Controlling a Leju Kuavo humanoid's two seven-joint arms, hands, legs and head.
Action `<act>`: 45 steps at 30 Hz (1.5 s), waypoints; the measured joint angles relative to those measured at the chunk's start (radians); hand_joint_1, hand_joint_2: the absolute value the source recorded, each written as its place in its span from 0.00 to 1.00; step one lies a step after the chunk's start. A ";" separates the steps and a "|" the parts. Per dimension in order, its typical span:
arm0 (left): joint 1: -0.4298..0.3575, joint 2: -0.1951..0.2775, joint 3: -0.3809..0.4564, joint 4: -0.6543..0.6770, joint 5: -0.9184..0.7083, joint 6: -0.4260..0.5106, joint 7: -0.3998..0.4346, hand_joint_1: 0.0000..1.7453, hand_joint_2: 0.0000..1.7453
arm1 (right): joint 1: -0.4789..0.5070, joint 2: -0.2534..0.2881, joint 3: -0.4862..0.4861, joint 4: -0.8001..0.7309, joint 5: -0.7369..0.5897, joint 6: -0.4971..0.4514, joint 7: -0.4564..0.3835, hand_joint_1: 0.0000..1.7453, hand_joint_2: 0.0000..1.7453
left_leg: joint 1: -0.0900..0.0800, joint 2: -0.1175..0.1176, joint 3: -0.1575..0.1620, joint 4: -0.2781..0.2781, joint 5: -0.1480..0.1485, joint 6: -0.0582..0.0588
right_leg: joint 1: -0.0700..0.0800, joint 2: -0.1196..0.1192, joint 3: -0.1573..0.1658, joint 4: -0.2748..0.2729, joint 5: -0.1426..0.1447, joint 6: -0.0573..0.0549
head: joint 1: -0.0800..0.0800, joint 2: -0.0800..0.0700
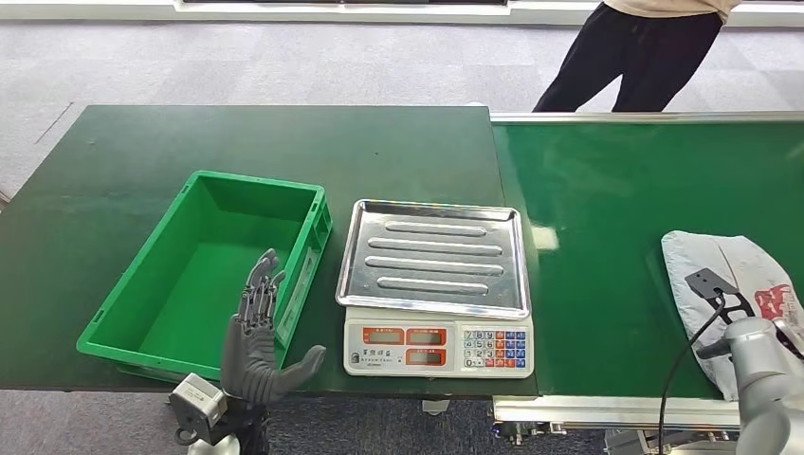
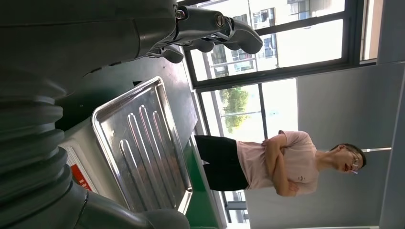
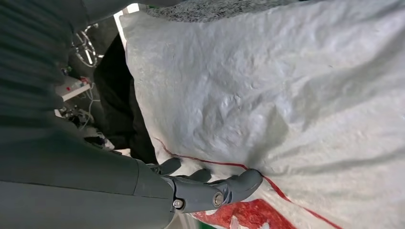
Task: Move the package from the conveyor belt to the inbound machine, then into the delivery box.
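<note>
**Green worktop, scale, crate, belt**

Head view: green crate [image 1: 204, 270] left, scale [image 1: 433, 284] centre, conveyor belt [image 1: 607, 218] right; white package [image 1: 735, 275] at belt's near right, person [image 1: 635, 52] beyond. Left hand [image 1: 258, 346] upright by crate, fingers spread, empty.

Left wrist view: steel scale pan [image 2: 143, 148]; fingers [image 2: 224, 31] apart.

Right wrist view: right hand [image 3: 191, 188] against package [image 3: 286, 95], thumb touching; grasp cannot be told.

White crinkled plastic package [image 1: 735, 270] with red markings, lying flat on the green conveyor belt [image 1: 607, 246]. Inbound machine [image 1: 434, 284]: a scale with bare ribbed steel tray. Green delivery box [image 1: 213, 270], open-topped.
</note>
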 joint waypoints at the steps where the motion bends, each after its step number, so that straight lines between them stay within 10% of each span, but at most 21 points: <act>1: 0.000 0.000 -0.001 0.000 0.002 0.000 0.000 0.00 1.00 | 0.004 0.000 0.000 0.000 0.001 0.005 0.004 0.82 1.00 | 0.000 0.000 0.000 0.000 0.000 0.000 | 0.000 0.000 0.000 0.000 0.000 0.000 | 0.000 0.000; 2: 0.000 0.000 -0.001 0.000 0.003 0.001 0.000 0.00 1.00 | 0.007 0.000 0.000 0.001 0.002 0.009 0.006 1.00 1.00 | 0.000 0.000 0.000 0.000 0.000 0.000 | 0.000 0.000 0.000 0.000 0.000 0.000 | 0.000 0.000; 19: 0.001 0.008 -0.001 -0.012 0.004 0.017 -0.006 0.00 1.00 | 0.042 0.001 0.000 0.002 0.006 -0.053 -0.037 1.00 1.00 | 0.000 -0.001 0.000 0.000 0.000 0.000 | 0.000 -0.001 0.000 0.000 0.000 0.000 | 0.000 0.000; 22: 0.011 0.009 -0.001 -0.025 -0.001 0.031 -0.003 0.00 1.00 | 0.041 0.010 -0.005 -0.001 -0.023 -0.219 -0.172 1.00 1.00 | 0.000 -0.001 -0.003 0.000 0.000 0.000 | 0.000 -0.001 0.001 0.001 0.000 0.000 | 0.000 0.000; 29: 0.047 0.009 0.008 -0.085 -0.019 0.070 0.005 0.00 1.00 | 0.025 0.107 -0.054 -0.120 -0.248 -0.637 -0.823 1.00 1.00 | 0.000 0.001 -0.002 0.000 0.002 -0.001 | 0.001 0.001 0.003 0.001 0.001 0.000 | 0.000 0.000; 37: 0.047 0.009 0.023 -0.103 -0.041 0.073 0.001 0.00 1.00 | 0.103 0.234 0.004 -0.392 -0.397 -0.687 -1.010 1.00 1.00 | 0.000 -0.002 -0.004 0.000 0.004 -0.002 | 0.001 -0.002 0.002 0.003 0.001 0.000 | 0.000 0.000; 45: -0.002 0.016 0.076 -0.101 -0.042 0.063 -0.021 0.00 1.00 | 0.188 0.318 0.426 -0.794 -0.280 -0.582 -0.936 1.00 1.00 | 0.000 0.003 -0.006 0.000 0.005 -0.005 | 0.002 0.003 -0.003 0.006 0.002 -0.002 | 0.000 0.000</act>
